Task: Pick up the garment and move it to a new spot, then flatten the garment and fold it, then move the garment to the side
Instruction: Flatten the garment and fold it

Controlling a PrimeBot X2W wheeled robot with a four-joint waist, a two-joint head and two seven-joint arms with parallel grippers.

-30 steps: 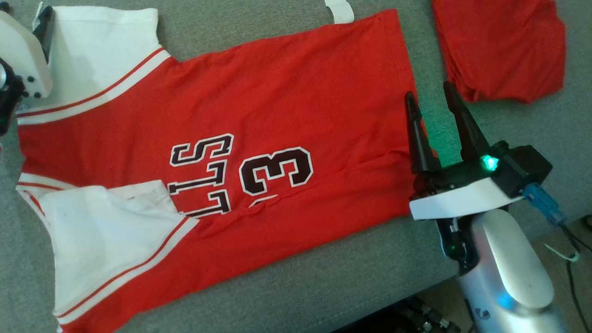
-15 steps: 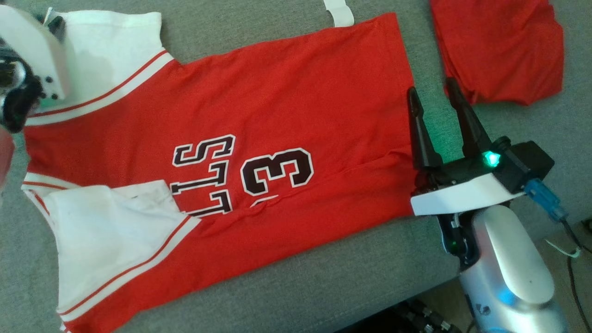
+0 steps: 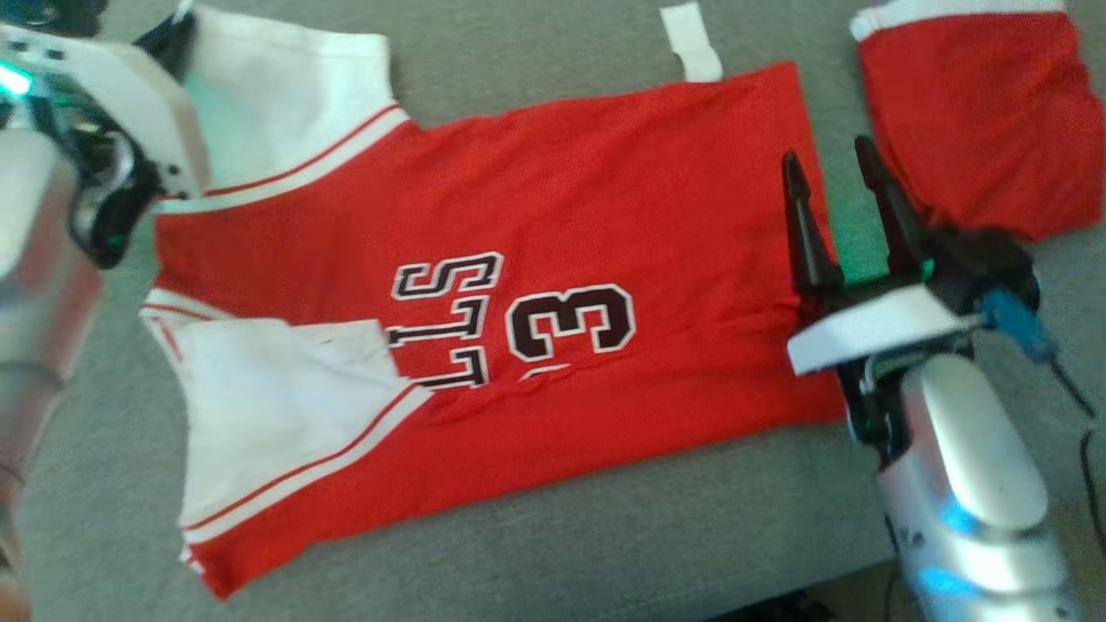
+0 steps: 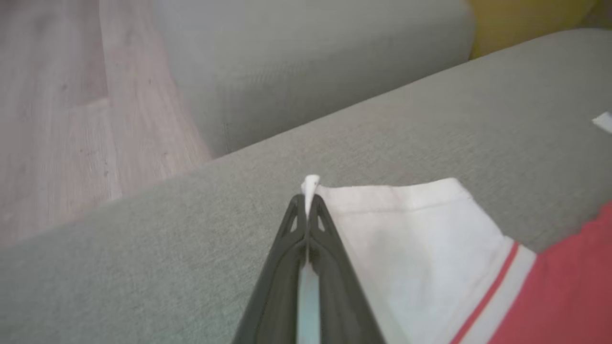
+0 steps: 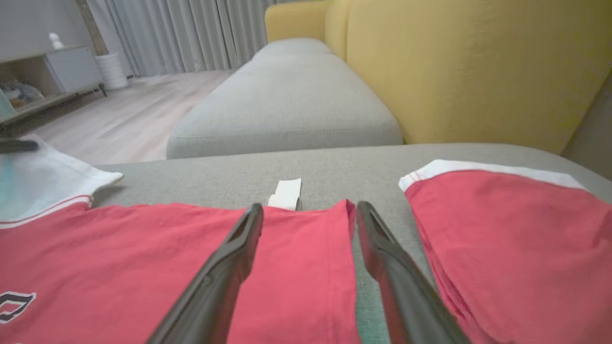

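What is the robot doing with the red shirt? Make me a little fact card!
surface: grey sofa cushion
garment: red jersey with white sleeves, spread flat, a number 3 showing
left gripper: shut on the corner of the white sleeve
right gripper: open, one finger over the jersey's hem, the other over the cushion, holding nothing
nearby: second red garment lying apart from the hem; small white strip at the jersey's far edge
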